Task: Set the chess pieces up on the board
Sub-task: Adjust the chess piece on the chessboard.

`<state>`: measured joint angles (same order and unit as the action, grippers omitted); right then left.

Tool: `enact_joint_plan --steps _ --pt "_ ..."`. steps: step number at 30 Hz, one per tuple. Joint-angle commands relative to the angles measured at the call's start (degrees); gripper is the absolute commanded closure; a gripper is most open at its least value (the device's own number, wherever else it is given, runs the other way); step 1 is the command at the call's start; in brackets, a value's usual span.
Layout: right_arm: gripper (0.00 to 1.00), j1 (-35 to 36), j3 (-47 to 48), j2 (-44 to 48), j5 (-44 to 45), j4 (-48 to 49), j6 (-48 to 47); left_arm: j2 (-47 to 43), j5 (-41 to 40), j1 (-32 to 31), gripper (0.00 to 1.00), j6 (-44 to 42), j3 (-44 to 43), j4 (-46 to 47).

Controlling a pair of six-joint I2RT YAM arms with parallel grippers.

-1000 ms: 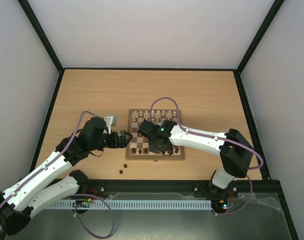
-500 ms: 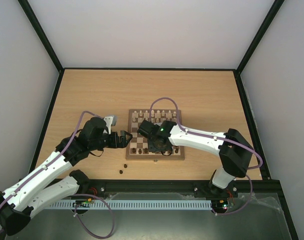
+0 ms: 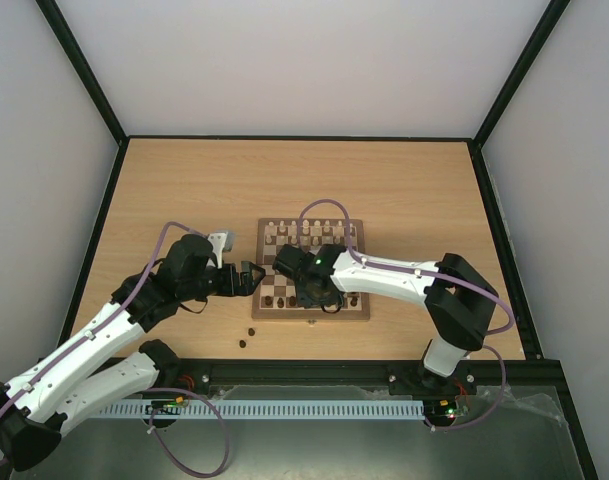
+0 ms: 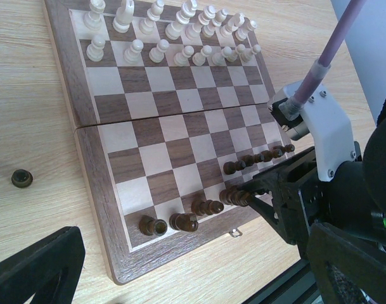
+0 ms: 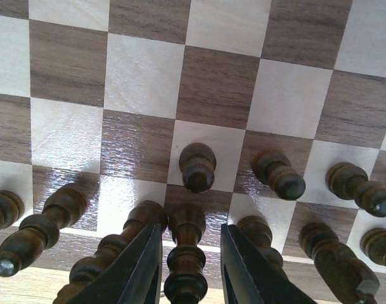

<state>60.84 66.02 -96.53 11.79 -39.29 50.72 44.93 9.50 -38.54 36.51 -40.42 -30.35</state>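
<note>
Right pincer (image 5: 191, 244) open, straddling dark piece (image 5: 185, 253) on board's (image 4: 91, 164) near back rank, small gaps either side. Left pincer (image 3: 254, 278) wide open beside board's left edge, over worktop (image 3: 184, 190).

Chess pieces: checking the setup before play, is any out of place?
Yes. Two dark pieces sit on the table, off the board, beside its near-left corner. The dark pawn row is only partly filled.
</note>
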Motion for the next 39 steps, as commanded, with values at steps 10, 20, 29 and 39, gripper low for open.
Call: enact_joint_plan --steps 10,20,29,39 --pt "0.68 -0.2 -3.0 -0.6 0.2 0.8 -0.1 -0.5 0.9 0.4 0.01 -0.3 0.5 0.4" --pt "0.68 -0.2 -3.0 -0.9 -0.7 2.0 -0.7 -0.4 0.9 0.4 0.01 -0.4 0.5 0.4" --pt "0.68 -0.3 -3.1 -1.5 -1.1 2.6 -1.0 -0.4 0.9 0.4 0.01 -0.4 0.4 0.4" --pt "0.68 -0.2 -3.2 -1.2 -0.9 2.3 -0.8 -0.1 0.7 0.4 0.01 -0.4 0.4 0.4"
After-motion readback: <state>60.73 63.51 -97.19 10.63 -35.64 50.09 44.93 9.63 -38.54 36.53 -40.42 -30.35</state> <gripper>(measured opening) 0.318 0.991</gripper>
